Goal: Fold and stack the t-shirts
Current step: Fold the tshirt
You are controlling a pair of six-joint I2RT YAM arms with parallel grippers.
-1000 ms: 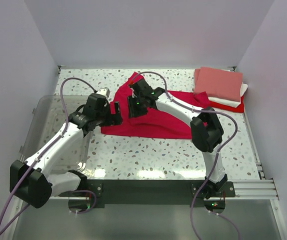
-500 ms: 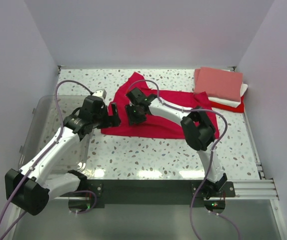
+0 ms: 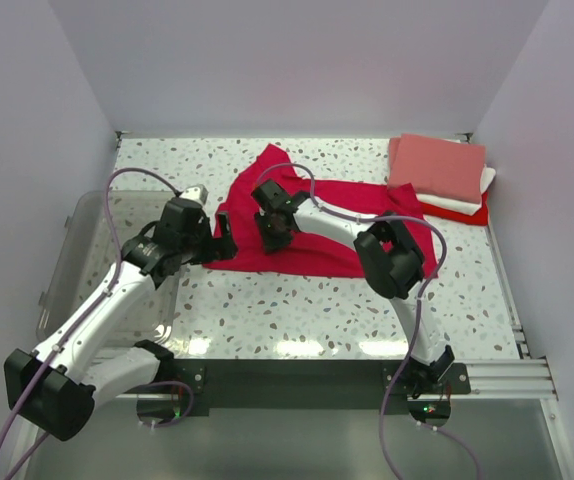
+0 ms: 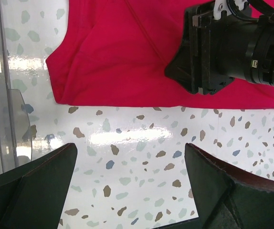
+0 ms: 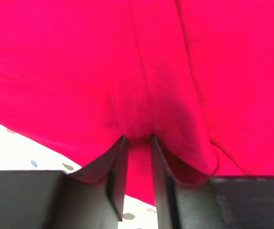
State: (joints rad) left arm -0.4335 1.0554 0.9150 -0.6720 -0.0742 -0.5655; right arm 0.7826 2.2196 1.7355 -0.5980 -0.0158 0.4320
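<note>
Top external view, going left to right: the clear plastic bin (image 3: 67, 270) sits at the far left and is not part of the job. Next, the left gripper (image 3: 221, 244) is at the left end of the crimson-red t-shirt (image 3: 317, 252). The shirt lies spread on the table (image 3: 297, 305) with its long axis running left to right.

In the left wrist view we see the left gripper (image 4: 130, 152) with its jaws wide apart and only speckled table between them. The shirt's near-left corner (image 4: 56, 95) lies just ahead of the jaws, and the hem runs straight across.

We judge the left arm is nearer to that corner and needs only a short forward reach to take it.

Just to the right, the right gripper (image 3: 272, 228) is down on the shirt's left-middle. In the right wrist view, the right gripper (image 5: 137, 162) has its jaws narrow, pinching a ridge of red cloth.

At the far right back corner is the folded stack (image 3: 437, 170), salmon-pink on top of white and red, well apart from both grippers.
</note>
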